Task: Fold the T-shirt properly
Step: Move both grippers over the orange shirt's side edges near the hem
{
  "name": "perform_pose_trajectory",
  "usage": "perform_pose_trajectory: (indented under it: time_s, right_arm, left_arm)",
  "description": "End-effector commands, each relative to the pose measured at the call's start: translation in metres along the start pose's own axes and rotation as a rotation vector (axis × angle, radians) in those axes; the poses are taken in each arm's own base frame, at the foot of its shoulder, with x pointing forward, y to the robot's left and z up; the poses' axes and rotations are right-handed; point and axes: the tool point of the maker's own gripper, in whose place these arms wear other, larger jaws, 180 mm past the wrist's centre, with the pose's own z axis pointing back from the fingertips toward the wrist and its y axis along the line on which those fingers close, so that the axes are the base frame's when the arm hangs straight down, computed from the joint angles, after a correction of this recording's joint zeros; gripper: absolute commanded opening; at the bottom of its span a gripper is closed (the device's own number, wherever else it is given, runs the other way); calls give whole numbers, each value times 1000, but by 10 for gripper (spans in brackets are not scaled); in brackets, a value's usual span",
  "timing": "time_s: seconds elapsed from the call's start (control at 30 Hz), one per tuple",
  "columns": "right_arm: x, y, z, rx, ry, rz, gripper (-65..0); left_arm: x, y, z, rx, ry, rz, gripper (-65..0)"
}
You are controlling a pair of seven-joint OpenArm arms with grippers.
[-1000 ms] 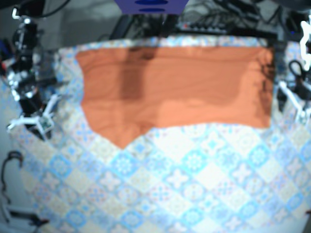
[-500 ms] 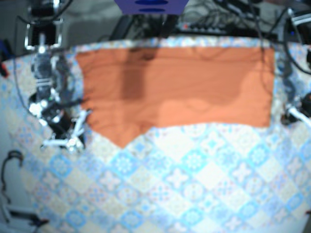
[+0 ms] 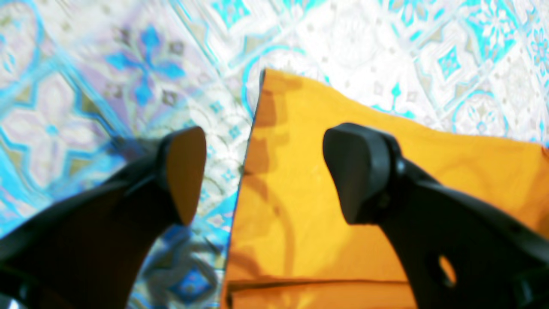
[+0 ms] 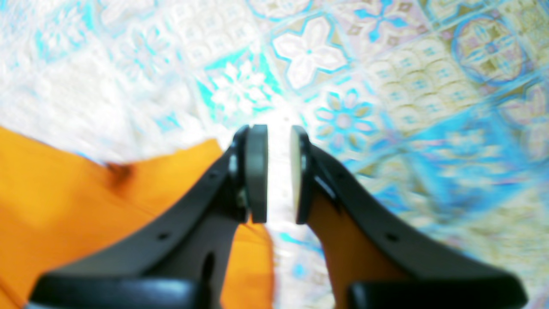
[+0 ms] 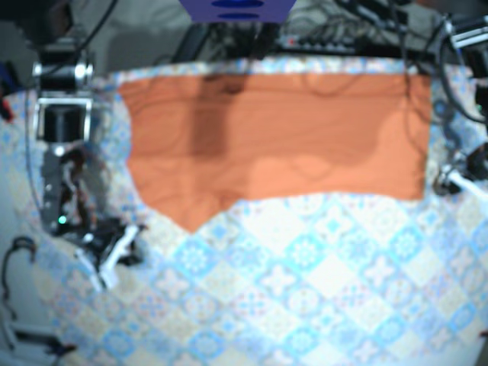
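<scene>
closest to the left wrist camera, the left gripper (image 3: 263, 171) stands wide, its two dark fingers (image 3: 360, 171) far apart with nothing between them. one finger hangs over the patterned tablecloth (image 3: 128, 64) and the other over the orange t-shirt (image 3: 343, 128), so the shirt's straight edge runs up through the gap to a corner just beyond the tips. a fold line crosses the fabric near the bottom of that view. at the right wrist, the right gripper (image 4: 276, 171) is narrow, the pale pads (image 4: 257, 171) parted only by a slim slit that shows bright tablecloth (image 4: 386, 86) and grips nothing. the t-shirt (image 4: 85, 206) lies under and beside one finger, its corner ending just short of the tips. from above, the near half of the tablecloth (image 5: 305, 290) is bare tile pattern. farther in, the right gripper (image 5: 113, 255) sits blurred on the view's left, apart from the shirt's lower edge, and the left gripper (image 5: 450, 181) sits on the view's right, just beside the shirt's near corner. the t-shirt (image 5: 305, 137) lies spread flat across the far half of the table, its near edge dipping to a point on the view's left, with a darker shadow band across it. beyond the far edge lie dark cables (image 5: 343, 34).
</scene>
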Motion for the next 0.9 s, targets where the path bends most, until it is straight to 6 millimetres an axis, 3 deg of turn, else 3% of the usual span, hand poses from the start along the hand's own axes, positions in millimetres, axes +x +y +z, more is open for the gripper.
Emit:
perform_pose_trajectory:
  time_s: [0.0, 0.13, 0.27, 0.4, 0.57, 0.7, 0.87]
  right_arm:
    - [20, -6, 3, 5, -34, -13, -556]
    - [5, -5, -6, 87, 76, -182, -556]
    - [-7, -1, -7, 132, 160, -192, -544]
    - [-17, 12, -9, 179, 224, -145, -429]
    - [-43, 18, -8, 207, 313, -131, -297]
    - [-58, 28, -10, 231, 370, -88, -288]
    - [-59, 53, -14, 328, 441, 88, -288]
  left_arm:
    - [21, 5, 8, 10, -47, -10, -193]
    - [13, 12, 3, 16, -25, 24, -193]
    - [12, 13, 3, 16, -23, 26, -190]
    - [12, 13, 3, 17, -21, 24, -187]
    - [9, 14, 3, 20, -15, 24, -187]
    - [8, 13, 2, 18, -14, 24, -187]
    - [-3, 0, -8, -3, 32, -19, -187]
